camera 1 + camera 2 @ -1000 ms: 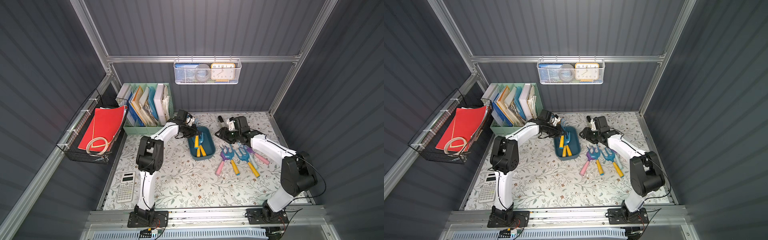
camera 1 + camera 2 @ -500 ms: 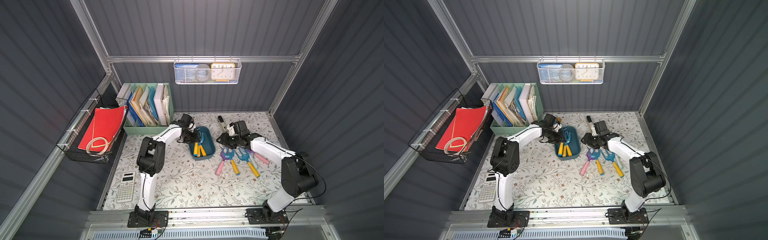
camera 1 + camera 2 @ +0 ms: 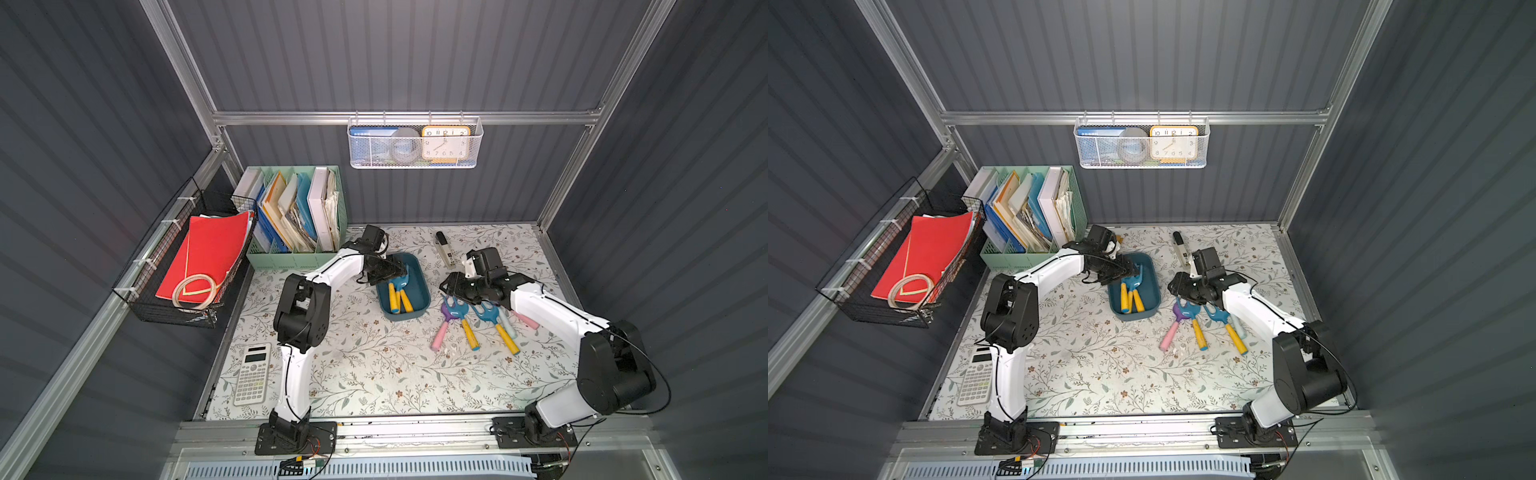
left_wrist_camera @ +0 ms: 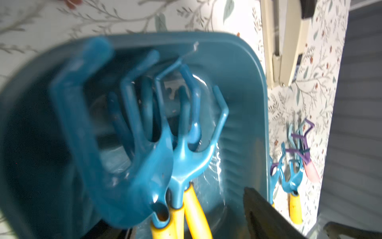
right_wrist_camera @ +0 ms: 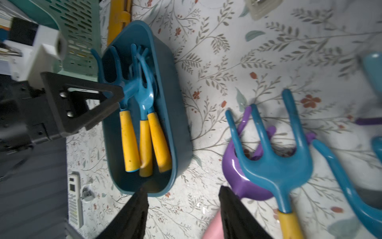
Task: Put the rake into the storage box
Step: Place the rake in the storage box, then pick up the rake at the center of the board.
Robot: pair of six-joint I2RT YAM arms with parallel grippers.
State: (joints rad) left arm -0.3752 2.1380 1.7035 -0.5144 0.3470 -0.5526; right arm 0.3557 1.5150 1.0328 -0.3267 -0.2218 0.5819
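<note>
The storage box (image 3: 420, 277) is a dark teal tray in the middle of the floral table. Three blue rakes with yellow handles (image 5: 144, 140) lie in it. One rake (image 4: 124, 165) shows blurred in the left wrist view, its head leaning on the box's far end. My left gripper (image 3: 394, 271) hangs open over that end; one finger (image 4: 260, 209) stands clear of the handles. My right gripper (image 5: 182, 207) is open low above the table, between the box and several loose rakes (image 3: 465, 322). A pink handle (image 5: 213, 229) lies beside one of its fingers.
A mint file organizer (image 3: 295, 216) stands behind the left arm. A black wire basket (image 3: 187, 257) hangs on the left wall and a white mesh basket (image 3: 415, 143) on the back wall. A calculator (image 3: 253, 374) lies front left, a cream marker (image 3: 444, 249) behind the box.
My left gripper has opened over the box and let the rake drop in. My right gripper has come a little forward toward the loose rakes.
</note>
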